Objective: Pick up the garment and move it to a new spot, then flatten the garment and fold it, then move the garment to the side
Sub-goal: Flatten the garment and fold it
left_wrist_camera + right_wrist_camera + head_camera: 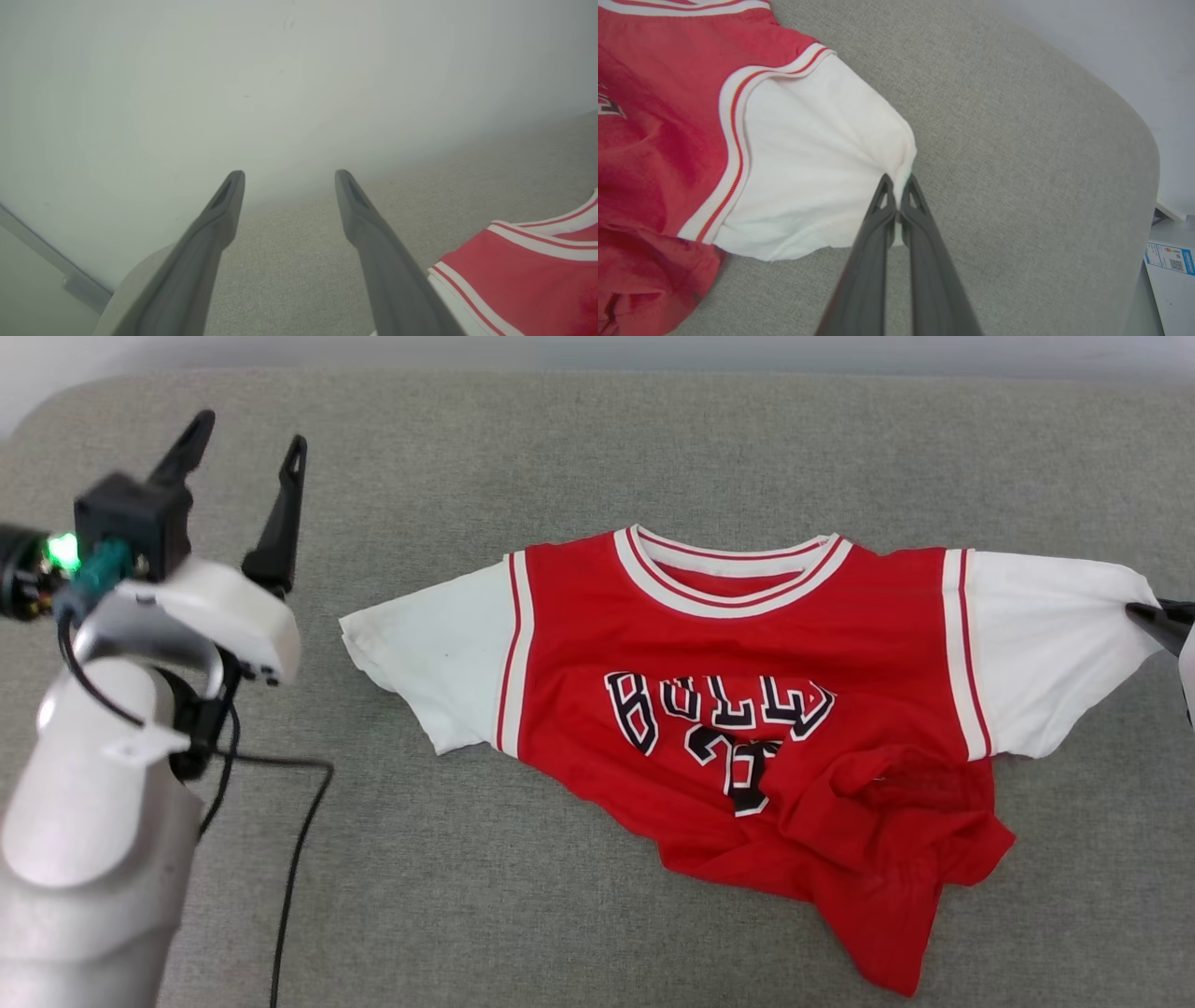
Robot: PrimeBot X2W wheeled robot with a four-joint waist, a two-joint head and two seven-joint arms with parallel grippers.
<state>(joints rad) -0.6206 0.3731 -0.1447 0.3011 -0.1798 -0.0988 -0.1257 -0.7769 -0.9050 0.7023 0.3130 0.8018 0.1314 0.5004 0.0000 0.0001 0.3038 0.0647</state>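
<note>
The garment (747, 700), a red jersey with white sleeves and black lettering, lies face up on the grey surface (560, 457), its lower right hem bunched up. My right gripper (898, 184) is shut on the edge of the garment's right white sleeve (817, 163); in the head view its dark tip (1153, 616) pinches the sleeve at the right edge. My left gripper (247, 434) is open and raised over the surface at the far left, well clear of the left sleeve (429, 644). In the left wrist view its fingers (215, 224) stand apart, with the garment (523, 275) at lower right.
A black cable (289, 868) hangs from my left arm across the lower left. The grey surface has a rounded corner (1134, 140) to the right, with a wall behind it and a labelled white thing (1169, 266) beyond the edge.
</note>
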